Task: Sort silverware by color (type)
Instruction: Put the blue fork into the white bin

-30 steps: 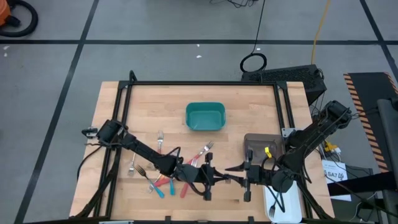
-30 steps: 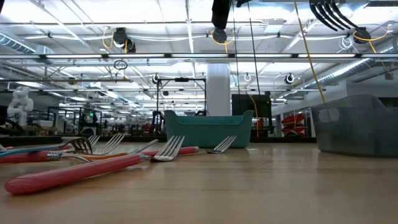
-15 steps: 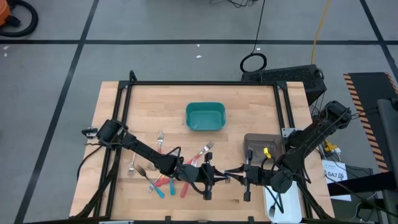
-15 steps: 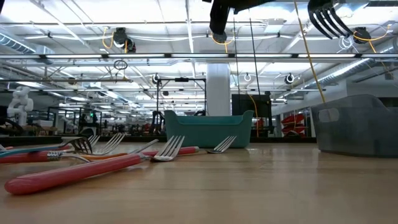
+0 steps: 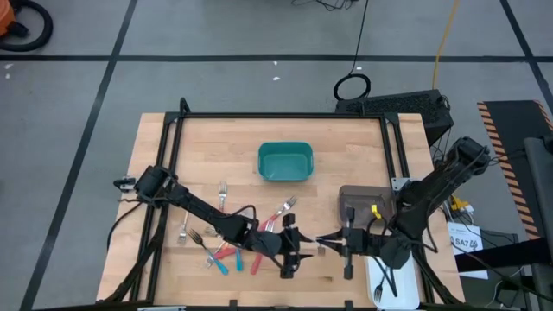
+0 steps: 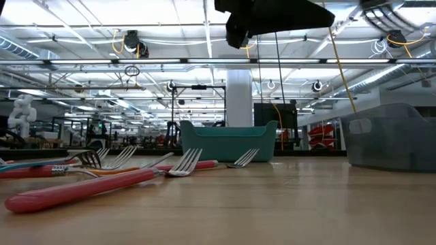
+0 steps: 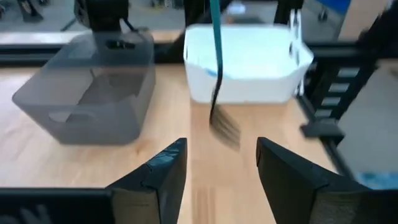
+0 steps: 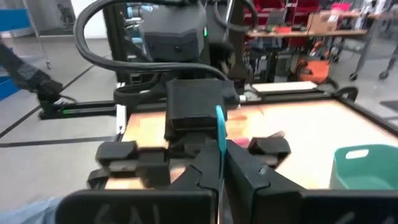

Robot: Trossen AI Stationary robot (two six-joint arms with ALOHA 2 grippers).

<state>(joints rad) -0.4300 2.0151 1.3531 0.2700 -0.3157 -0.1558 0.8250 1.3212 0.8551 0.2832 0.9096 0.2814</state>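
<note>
The right tool (image 8: 219,163) is pinched shut on the handle of a teal fork (image 7: 217,74), held in the air over the front of the desk (image 5: 346,155), its tines hanging between the spread fingers (image 7: 155,177) of the left tool (image 5: 298,250), which stands wide and holds nothing. Most of the rest of the silverware (image 5: 238,238) lies scattered on the desk under the left arm, red, orange and teal handles mixed.

The main risk, as I judge it, is the narrow grip: the fork hangs by its slim handle alone and could swing or slip if the right arm turns quickly. The two tools are also very near each other, so a careless retreat by the left one could knock the tines.

For room, the grey bin (image 5: 359,203) and a white bin (image 7: 239,59) sit just beside the right arm, the teal bin (image 5: 285,161) well apart toward the back. The desk's middle is open; its frame rails (image 5: 393,147) bound the sides
</note>
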